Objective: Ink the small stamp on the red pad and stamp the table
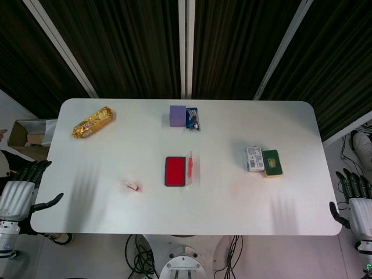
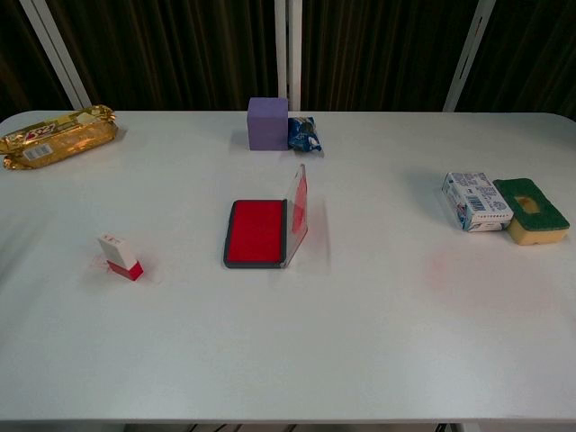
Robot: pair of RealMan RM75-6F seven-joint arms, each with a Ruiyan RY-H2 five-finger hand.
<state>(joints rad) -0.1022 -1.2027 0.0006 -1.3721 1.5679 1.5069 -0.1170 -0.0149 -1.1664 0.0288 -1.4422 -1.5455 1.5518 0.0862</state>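
The small stamp [image 1: 132, 186] [image 2: 120, 256], white with a red base, lies tilted on the white table [image 1: 232, 203], left of centre. The red ink pad [image 1: 175, 171] [image 2: 256, 233] sits in the middle with its clear lid [image 2: 296, 212] standing open on its right side. My left hand [image 1: 22, 190] hangs off the table's left edge, fingers spread, holding nothing. Off the right edge, my right hand [image 1: 356, 200] is likewise spread and empty. Neither hand shows in the chest view.
A gold snack packet [image 1: 93, 122] [image 2: 56, 136] lies at the far left. A purple block [image 1: 177, 115] [image 2: 267, 123] with a blue wrapper [image 2: 304, 134] stands at the back. A small carton [image 2: 476, 202] and green sponge [image 2: 532, 210] sit right. A faint red smudge [image 2: 445, 263] marks the table.
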